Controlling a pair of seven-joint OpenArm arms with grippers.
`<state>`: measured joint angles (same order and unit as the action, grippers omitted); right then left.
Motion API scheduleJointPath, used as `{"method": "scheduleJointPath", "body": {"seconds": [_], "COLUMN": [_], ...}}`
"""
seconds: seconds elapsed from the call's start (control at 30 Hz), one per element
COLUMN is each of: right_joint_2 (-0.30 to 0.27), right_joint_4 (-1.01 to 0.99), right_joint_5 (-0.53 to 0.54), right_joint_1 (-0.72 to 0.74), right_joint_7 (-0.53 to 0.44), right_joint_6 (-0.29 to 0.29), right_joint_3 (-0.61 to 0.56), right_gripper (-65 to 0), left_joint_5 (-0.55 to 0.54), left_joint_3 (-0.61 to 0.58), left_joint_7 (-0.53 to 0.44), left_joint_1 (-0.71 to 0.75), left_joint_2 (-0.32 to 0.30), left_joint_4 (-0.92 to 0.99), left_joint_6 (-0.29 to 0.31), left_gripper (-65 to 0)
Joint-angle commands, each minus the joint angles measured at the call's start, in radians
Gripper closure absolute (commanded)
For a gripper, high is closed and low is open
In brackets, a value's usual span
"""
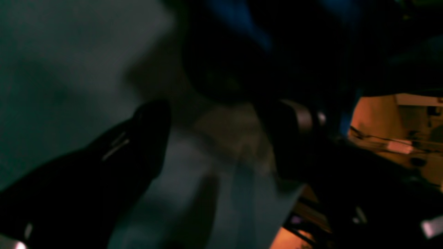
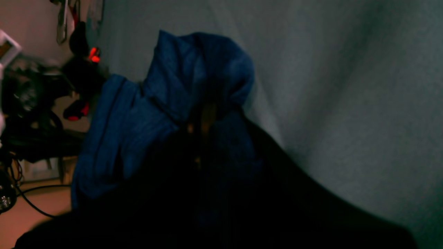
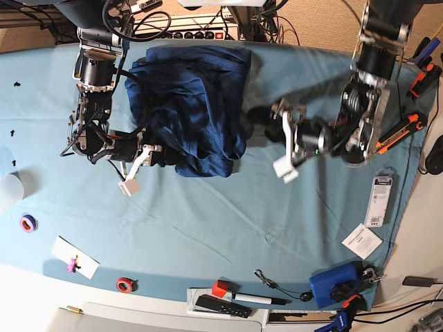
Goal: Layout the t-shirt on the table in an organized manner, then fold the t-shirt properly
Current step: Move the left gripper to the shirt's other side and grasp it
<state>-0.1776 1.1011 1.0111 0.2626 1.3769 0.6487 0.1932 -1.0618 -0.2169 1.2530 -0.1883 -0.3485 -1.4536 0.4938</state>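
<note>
T-shirt (image 3: 197, 104) bunched, crumpled, navy

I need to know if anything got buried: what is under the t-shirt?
Only the table's teal cloth shows around the bunched t-shirt. Whatever lies beneath the fabric is covered and cannot be seen; the right gripper meets its edge.

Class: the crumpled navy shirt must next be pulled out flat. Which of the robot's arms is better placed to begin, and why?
The right: its gripper is already at the crumpled dark navy fabric t-shirt, apparently closed on its edge. The left gripper hangs open beside the shirt, holding nothing.
</note>
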Motion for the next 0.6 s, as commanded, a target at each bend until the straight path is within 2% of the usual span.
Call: {"method": "scheduleJointPath", "body": {"seconds": [0.0,0.37,0.57], "right_joint_2": [-0.002,-0.002,-0.002], "right_joint_4": [0.003,0.003,0.003], "right_joint_5": [0.001,0.001,0.002], "right_joint_1": [0.006,0.005,0.005], "right_joint_7": [0.019,0.019,0.019], "right_joint_6": [-0.009,-0.010,-0.009], "right_joint_3": [-0.003,-0.003,-0.003], "right_gripper": [-1.7,-1.7,-1.7], "left_joint_5": [-0.018,-0.162,-0.143], "left_joint_3": [0.003,0.003,0.003], "left_joint_7": [-0.005,0.006,-0.006], "left_joint_1": [-0.010,0.175,0.257], "left_joint_2": [-0.003,-0.006,0.018], "left_joint_4": [-0.016,-0.024,-0.037], "left_joint_6": [-0.005,0.003,0.004], "left_gripper": [-46.6,-46.6,-46.6]}}
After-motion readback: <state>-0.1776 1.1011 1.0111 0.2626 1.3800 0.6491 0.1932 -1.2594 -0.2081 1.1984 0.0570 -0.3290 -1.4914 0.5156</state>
